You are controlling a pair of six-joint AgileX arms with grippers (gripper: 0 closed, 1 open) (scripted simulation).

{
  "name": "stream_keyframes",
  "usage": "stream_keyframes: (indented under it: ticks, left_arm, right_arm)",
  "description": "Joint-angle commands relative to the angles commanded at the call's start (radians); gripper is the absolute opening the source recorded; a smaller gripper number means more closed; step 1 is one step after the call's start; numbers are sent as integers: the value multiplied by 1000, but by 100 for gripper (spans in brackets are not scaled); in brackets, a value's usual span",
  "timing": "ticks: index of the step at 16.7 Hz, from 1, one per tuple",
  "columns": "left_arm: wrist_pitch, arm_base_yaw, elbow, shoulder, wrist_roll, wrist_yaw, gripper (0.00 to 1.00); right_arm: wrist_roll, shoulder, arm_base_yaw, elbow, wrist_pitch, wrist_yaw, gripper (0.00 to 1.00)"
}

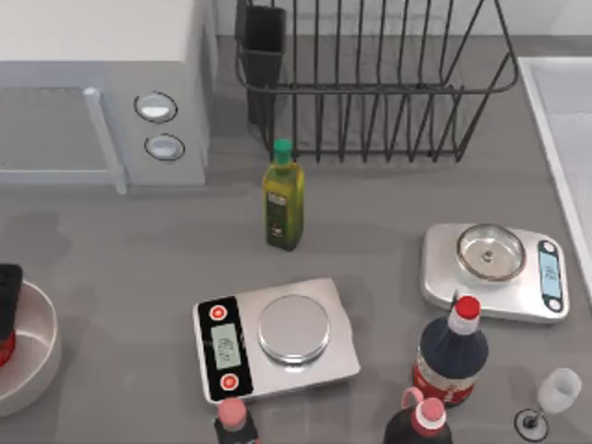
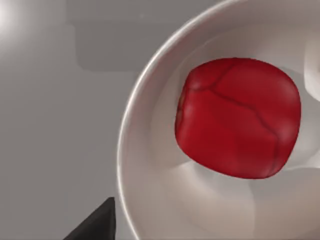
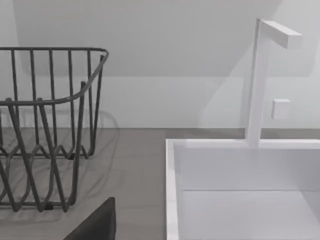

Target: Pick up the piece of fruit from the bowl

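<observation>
The white bowl (image 1: 37, 356) sits at the table's far left edge, cut off by the top view's border. A sliver of the red piece of fruit (image 1: 5, 350) shows inside it, under my left gripper (image 1: 7, 298), which hangs over the bowl. In the left wrist view the glossy red fruit (image 2: 237, 117) lies on the bottom of the bowl (image 2: 131, 150), with nothing gripping it. One dark finger (image 2: 97, 225) stands off to the side, outside the rim. The left gripper is open. A finger (image 3: 97, 225) of my parked right gripper, also open, shows before the sink.
Two scales (image 1: 277, 338) (image 1: 495, 270) sit mid-table and to the right. Nearby are an oil bottle (image 1: 283, 196), red-capped dark bottles (image 1: 451, 356) (image 1: 236, 424) and a wine glass (image 1: 555, 398). A microwave (image 1: 102, 83), a wire rack (image 1: 370, 83) and a sink (image 3: 240, 190) line the back.
</observation>
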Motion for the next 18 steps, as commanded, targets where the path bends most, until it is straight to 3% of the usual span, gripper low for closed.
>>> stream_keyframes:
  ticks: [4,11,14,18]
  left_arm:
    - [-130,17,115,175,19,0,100]
    - [-142,15,126,197,21,0,100]
    - [-73,16,81,230,22,0,100]
    - [139,20,-25,310,26,0,100]
  right_arm:
    - [0,0,0,0,0,0,100]
    - [0,0,0,0,0,0,100]
    - [0,0,0,0,0,0,100]
    - [0,0,0,0,0,0,100]
